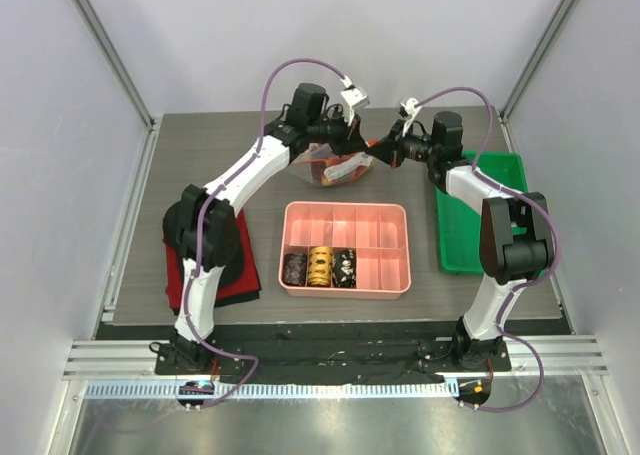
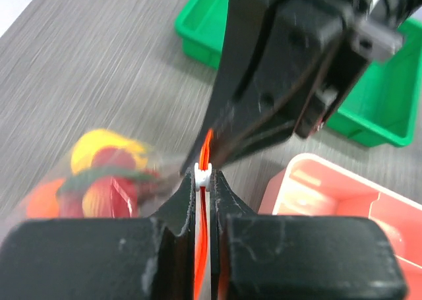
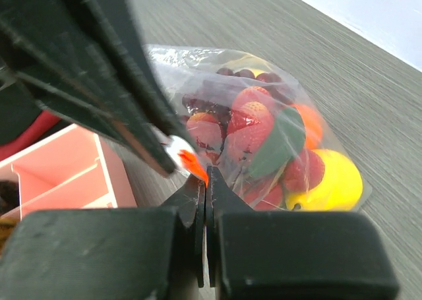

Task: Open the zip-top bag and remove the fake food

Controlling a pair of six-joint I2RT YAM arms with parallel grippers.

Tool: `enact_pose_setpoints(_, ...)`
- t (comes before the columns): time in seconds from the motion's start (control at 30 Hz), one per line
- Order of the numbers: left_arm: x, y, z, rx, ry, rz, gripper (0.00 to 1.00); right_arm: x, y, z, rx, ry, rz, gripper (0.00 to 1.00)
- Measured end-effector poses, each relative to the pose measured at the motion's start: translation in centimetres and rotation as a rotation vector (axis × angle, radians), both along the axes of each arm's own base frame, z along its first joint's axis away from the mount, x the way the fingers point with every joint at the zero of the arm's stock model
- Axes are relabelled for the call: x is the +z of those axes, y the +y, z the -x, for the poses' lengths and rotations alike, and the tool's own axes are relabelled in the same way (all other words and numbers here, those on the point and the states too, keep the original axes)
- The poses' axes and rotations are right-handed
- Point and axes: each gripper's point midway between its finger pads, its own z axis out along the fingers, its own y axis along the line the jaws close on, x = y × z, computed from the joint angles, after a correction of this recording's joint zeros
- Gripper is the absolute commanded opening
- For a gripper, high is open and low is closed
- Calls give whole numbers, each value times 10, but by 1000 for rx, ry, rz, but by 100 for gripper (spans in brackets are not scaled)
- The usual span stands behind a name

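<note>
- At the far middle of the grey worktop (image 1: 200, 165), two robot arms meet over a clear zip-top bag (image 1: 333, 170), their fingertips almost nose to nose above its mouth.
- Left hand (image 2: 203, 184): fingers pressed together on the bag's red-orange zip strip (image 2: 208, 145), which runs up between them, with a small white piece (image 2: 203, 175) sitting at the fingertips.
- Right hand (image 3: 206, 181): fingers likewise pressed together, pinching the orange edge of the same strip from the opposite side.
- Fake food (image 3: 264, 135) sits inside the bag: red strawberry-like pieces, a yellow piece, an orange piece, dark purple grapes and a green leaf press against the crinkled plastic.
- Bag hangs below the two hands; whether its base touches the worktop cannot be told.
- Nearer the arms' bases, a pink tray (image 1: 345, 208) with compartments holds three dark and gold patterned cylinders (image 1: 320, 268) side by side in its front row, left of centre.
- A green bin (image 1: 462, 225) stands to the right of the tray, under the right arm; a red cloth (image 1: 250, 280) lies to the left, under the left arm.
</note>
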Motion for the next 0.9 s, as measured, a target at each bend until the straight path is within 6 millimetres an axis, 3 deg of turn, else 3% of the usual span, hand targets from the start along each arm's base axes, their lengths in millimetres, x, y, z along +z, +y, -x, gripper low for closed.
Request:
enact_pose_setpoints(0.27,-13,38,7,120,-1,-92,0,3,-11,-15,-121,35,-39,1)
enact_pose_setpoints(0.53,-27,92,18,321,98,-182,0,-1,-24,-26,-207,48,-36,1)
enact_pose_setpoints(0.7,-35,123,46,442,204,-206,0,-1,-25,-27,-211,49,-35,1)
enact_pose_setpoints(0.9,-35,147,68,540,269,-238,0,-2,-27,-32,-213,45,-30,2)
